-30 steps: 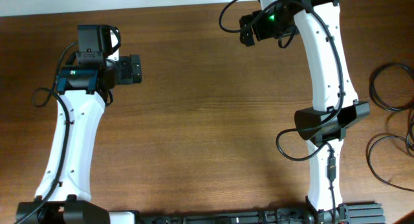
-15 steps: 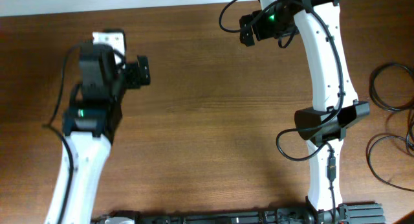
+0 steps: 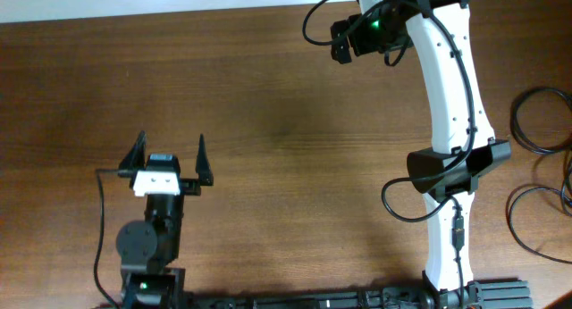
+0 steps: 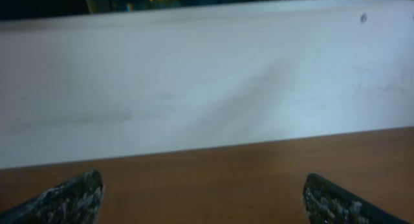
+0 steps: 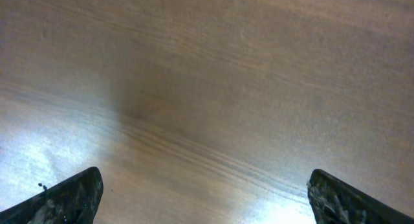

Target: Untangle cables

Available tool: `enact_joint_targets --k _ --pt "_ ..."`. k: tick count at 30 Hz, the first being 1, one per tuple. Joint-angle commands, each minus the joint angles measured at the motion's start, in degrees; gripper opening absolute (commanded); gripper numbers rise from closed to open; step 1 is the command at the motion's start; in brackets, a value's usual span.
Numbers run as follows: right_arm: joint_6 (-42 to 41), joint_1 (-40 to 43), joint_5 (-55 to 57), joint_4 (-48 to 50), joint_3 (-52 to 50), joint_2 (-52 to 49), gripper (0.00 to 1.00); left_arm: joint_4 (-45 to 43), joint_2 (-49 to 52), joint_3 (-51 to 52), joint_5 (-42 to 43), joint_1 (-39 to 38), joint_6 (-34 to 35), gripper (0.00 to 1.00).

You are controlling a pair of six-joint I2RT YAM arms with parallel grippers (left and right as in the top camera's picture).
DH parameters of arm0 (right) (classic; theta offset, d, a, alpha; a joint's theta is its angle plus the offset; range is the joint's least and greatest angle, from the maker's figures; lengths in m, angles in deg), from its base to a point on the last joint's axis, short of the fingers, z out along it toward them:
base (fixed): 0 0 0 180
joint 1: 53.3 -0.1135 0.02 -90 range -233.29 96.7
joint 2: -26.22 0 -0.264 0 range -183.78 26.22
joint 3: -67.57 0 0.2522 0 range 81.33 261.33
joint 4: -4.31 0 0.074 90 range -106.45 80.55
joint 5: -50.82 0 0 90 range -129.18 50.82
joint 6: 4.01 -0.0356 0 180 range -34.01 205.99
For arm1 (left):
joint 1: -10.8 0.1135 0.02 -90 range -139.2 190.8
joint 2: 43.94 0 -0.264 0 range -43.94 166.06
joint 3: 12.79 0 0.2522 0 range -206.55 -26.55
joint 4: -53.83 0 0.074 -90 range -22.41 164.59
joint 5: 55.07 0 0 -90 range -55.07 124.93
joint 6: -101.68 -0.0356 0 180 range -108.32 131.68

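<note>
Status at that frame:

- Left gripper [image 3: 170, 148]: jaws were wide apart with nothing between them. The arm was folded back over its own base at the near left of the table [image 3: 286, 184]. Its wrist view showed only bare wood and a pale wall [image 4: 207, 88] beyond the far edge.
- Right gripper [image 5: 210, 197]: jaws were also spread wide and empty. The arm was stretched out to the far edge, and its wrist view showed plain wood grain with no cord in it.
- Cables: they lay at the far right edge of the table, outboard of the right arm and well apart from both grippers. Two loose loops showed in the overhead view, an upper loop [image 3: 515, 121] and a lower loop [image 3: 510, 215], meeting and crossing near the frame edge. Both were cut off by the frame edge, so I couldn't tell whether they joined or crossed again out of view. I couldn't make out any plug ends.

My read on progress:
- No knotted bundle was visible, and the loops crossed only near the right frame edge where they could be seen, so the sorting may have been largely done.
- The left arm's tucked pose looked like a parked one, which fits that.
- The hidden right-hand part could still hold another crossing, so I wouldn't call the task finished.
- If any work was left, it was on that right side, where only the right arm could reach.
</note>
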Motion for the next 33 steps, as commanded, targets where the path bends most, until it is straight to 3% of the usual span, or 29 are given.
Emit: enact_joint_targets --k 1,4,7,9,12,16,33 --pt "-0.2 -0.2 -0.3 -0.3 1.0 1.1 0.99 -0.8 -6.9 4.6 0.6 0.0 -2.0 0.99" --pt "-0.2 -0.2 -0.3 -0.3 1.0 1.1 0.99 -7.9 -12.6 11.7 0.4 0.0 -2.0 0.99" --pt "-0.2 -0.2 -0.3 -0.3 1.0 1.1 0.99 -5.3 -15.4 12.4 -0.2 0.0 -2.0 0.99" --pt "-0.2 -0.2 -0.3 -0.3 1.0 1.1 0.99 -0.1 -17.7 12.4 -1.4 0.1 -2.0 0.99" --pt "-0.2 -0.2 -0.3 -0.3 1.0 1.1 0.99 16.1 -23.6 12.4 -3.0 0.1 -2.0 0.99" --pt "-0.2 -0.2 -0.3 -0.3 1.0 1.1 0.99 30.7 -29.5 12.4 -3.8 2.1 -1.9 0.99" --pt "-0.2 -0.2 -0.3 -0.3 1.0 1.1 0.99 30.4 -32.2 12.3 -2.6 2.8 -1.9 0.99"
